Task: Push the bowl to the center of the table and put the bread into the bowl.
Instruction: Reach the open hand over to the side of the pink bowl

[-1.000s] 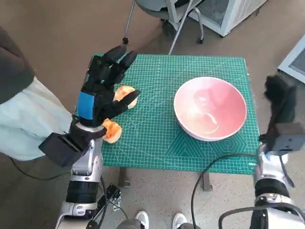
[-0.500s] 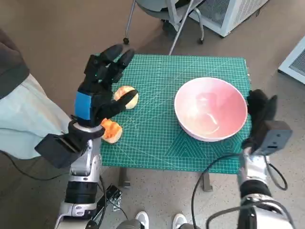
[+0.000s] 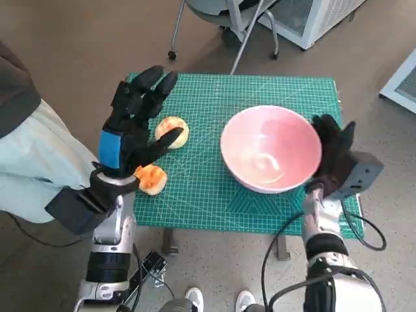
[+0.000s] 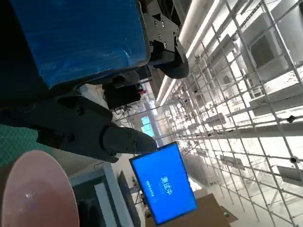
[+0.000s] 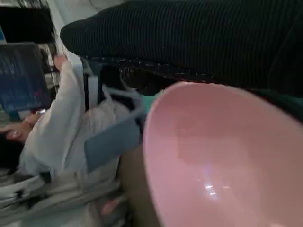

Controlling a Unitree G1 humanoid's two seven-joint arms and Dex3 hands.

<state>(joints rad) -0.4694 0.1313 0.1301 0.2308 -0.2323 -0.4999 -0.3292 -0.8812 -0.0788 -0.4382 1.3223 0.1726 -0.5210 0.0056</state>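
The pink bowl [image 3: 270,156] stands empty on the green cutting mat [image 3: 214,104], right of the middle. My right hand [image 3: 331,153] in its black glove presses flat against the bowl's right rim, fingers up. The bowl [image 5: 222,161] fills the right wrist view, and its edge [image 4: 38,194] shows in the left wrist view. A round bread roll [image 3: 172,132] lies on the mat's left part. My left hand [image 3: 133,123] hovers raised above it, fingers spread, holding nothing. A second orange-tinted bread piece [image 3: 152,179] lies at the mat's near left edge.
An office chair's legs [image 3: 227,32] stand behind the table. A person in pale clothing [image 3: 32,156] sits close on the left, also seen as a person [image 5: 61,123] in the right wrist view. Cables [image 3: 299,227] hang under the table's front edge.
My right hand came in from the right, met the bowl's rim and pushed the bowl leftward toward the middle. My left hand stayed hovering over the bread, shifting slightly.
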